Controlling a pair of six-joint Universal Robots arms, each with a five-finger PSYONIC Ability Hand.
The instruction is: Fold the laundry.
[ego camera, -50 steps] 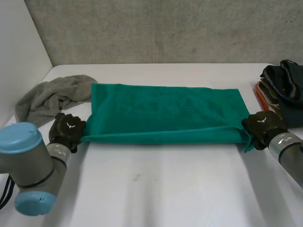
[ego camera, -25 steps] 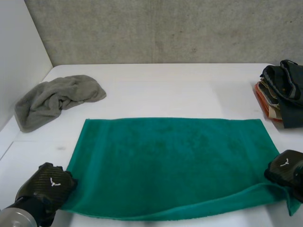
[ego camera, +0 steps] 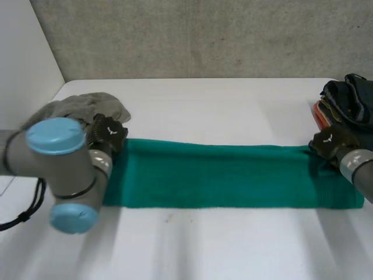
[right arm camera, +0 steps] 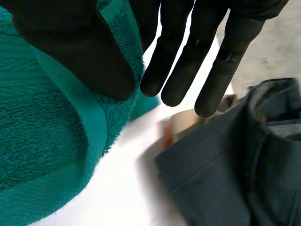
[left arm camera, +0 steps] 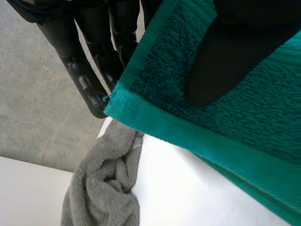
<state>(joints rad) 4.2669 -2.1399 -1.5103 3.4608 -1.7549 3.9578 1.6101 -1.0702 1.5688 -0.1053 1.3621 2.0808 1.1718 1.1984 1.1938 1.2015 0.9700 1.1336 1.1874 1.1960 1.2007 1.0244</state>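
A green towel (ego camera: 221, 175) lies across the table as a long narrow strip, folded lengthwise. My left hand (ego camera: 108, 133) is at its far left corner. In the left wrist view the thumb (left arm camera: 235, 52) presses on the towel (left arm camera: 244, 122) and the fingers (left arm camera: 84, 70) sit under the corner, pinching it. My right hand (ego camera: 331, 142) is at the far right corner. There the thumb (right arm camera: 70, 42) lies on the towel (right arm camera: 42, 141), with the straight fingers (right arm camera: 181, 56) behind the edge.
A crumpled grey cloth (ego camera: 76, 108) lies at the back left, just beyond my left hand, and shows past the towel corner (left arm camera: 103, 188). A pile of dark clothes (ego camera: 349, 105) sits at the right edge, close to my right hand (right arm camera: 235, 165).
Both hands carried the towel's near edge from close to me over to its far edge. The spread towel is now folded into a narrow strip.
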